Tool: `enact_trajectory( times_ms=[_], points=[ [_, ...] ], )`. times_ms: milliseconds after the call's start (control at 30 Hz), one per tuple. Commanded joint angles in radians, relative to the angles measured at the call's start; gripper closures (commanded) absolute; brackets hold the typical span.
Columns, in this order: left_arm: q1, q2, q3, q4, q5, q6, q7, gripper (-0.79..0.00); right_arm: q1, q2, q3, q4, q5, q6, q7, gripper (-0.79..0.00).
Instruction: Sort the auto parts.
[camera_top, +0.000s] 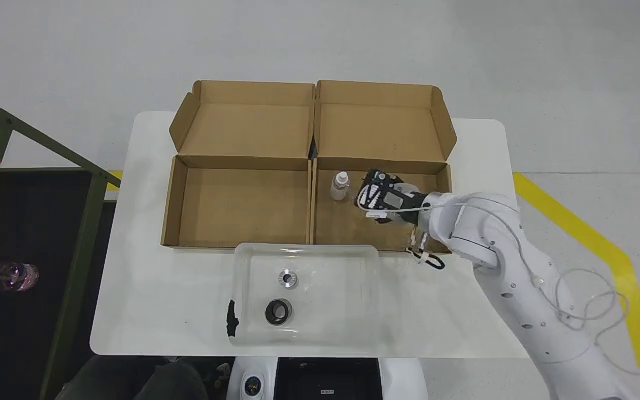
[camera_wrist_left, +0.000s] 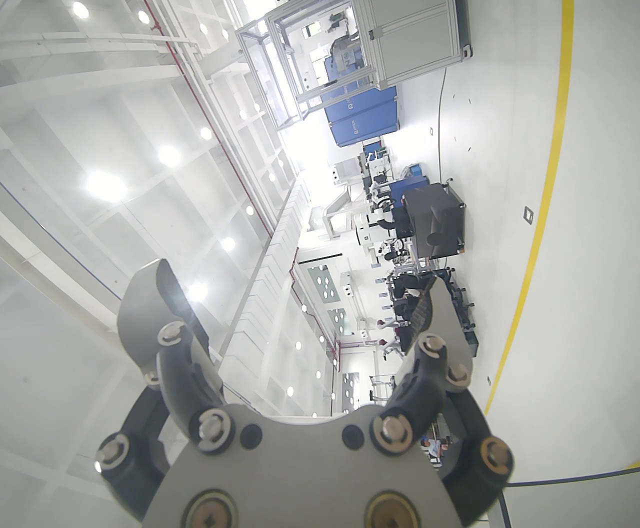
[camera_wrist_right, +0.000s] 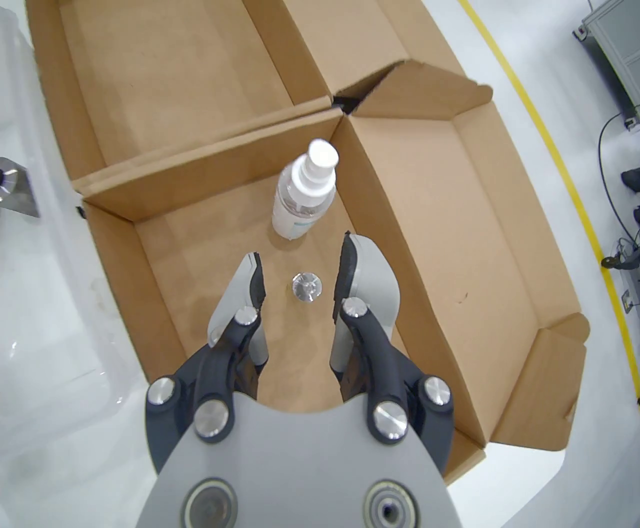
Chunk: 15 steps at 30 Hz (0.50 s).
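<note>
My right gripper (camera_wrist_right: 300, 257) (camera_top: 372, 192) hangs open above the floor of the right cardboard box (camera_top: 430, 232) (camera_wrist_right: 450, 210). Below it, between its fingers, a small shiny metal part (camera_wrist_right: 307, 287) lies on the cardboard. A small clear spray bottle (camera_wrist_right: 303, 196) (camera_top: 341, 185) with a white cap stands upright just beyond, near the box's corner. The clear plastic bin (camera_top: 330, 258) at the table's front holds a silver metal part (camera_top: 288, 279) and a dark ring (camera_top: 277, 312). My left gripper (camera_wrist_left: 295, 305) is open, empty, and pointed out across the room.
The left cardboard box (camera_top: 240, 205) lies beside the right one, both with lids folded back. The white table (camera_top: 150, 290) has bare room left of the bin. A metal block (camera_wrist_right: 15, 192) shows through the bin's wall in the right wrist view.
</note>
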Motion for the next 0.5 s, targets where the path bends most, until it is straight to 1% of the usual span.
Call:
enact_trajectory(
  times_ms=[0,233,467],
  points=[
    [0.0,0.0,0.0,0.0,0.0,0.0,0.0,-0.785,-0.025,0.004,0.015,-0.041,0.006,-0.009,-0.005,-0.28],
    [0.0,0.0,0.0,0.0,0.0,0.0,0.0,-0.785,-0.087,0.011,0.018,-0.135,0.029,-0.031,-0.025,-0.296],
    [0.0,0.0,0.0,0.0,0.0,0.0,0.0,-0.785,-0.115,0.006,-0.055,-0.208,0.006,-0.037,-0.041,-0.299]
  ],
)
